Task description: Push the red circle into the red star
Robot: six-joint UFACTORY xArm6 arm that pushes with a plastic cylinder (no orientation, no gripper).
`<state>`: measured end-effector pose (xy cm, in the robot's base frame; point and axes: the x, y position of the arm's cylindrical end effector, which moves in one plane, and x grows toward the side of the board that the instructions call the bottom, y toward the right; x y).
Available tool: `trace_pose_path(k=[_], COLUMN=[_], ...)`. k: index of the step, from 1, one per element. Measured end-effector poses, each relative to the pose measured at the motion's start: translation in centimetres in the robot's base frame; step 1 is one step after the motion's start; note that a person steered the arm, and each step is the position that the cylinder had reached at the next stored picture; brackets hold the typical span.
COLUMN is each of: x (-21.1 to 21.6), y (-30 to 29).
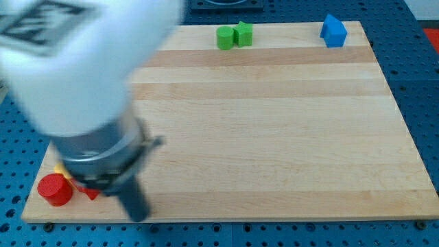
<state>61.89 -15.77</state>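
The red circle (pixel 55 190) stands at the board's bottom left corner. Just to its right a small piece of the red star (pixel 90 193) shows, mostly hidden under my arm. The two are close, with a small gap between them. My tip (pixel 139 215) is at the view's bottom left, right of the red star and near the board's bottom edge. It is blurred. A sliver of a yellow block (pixel 59 167) shows above the red circle, mostly hidden by the arm.
A green round block (pixel 224 38) and a green star-like block (pixel 243 33) touch at the view's top middle. A blue block (pixel 333 31) sits at the top right. The wooden board (pixel 274 137) lies on a blue perforated table (pixel 425 103).
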Motion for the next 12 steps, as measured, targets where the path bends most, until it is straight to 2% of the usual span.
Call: trace_pose_path(k=[2,4,7,9,10,11,12], x=[-0.2,-0.6,-3.8,-3.7,-3.7,-3.2,-3.3], y=[-14.6,-14.7,-14.4,-10.1,-10.1,-14.6,-14.7])
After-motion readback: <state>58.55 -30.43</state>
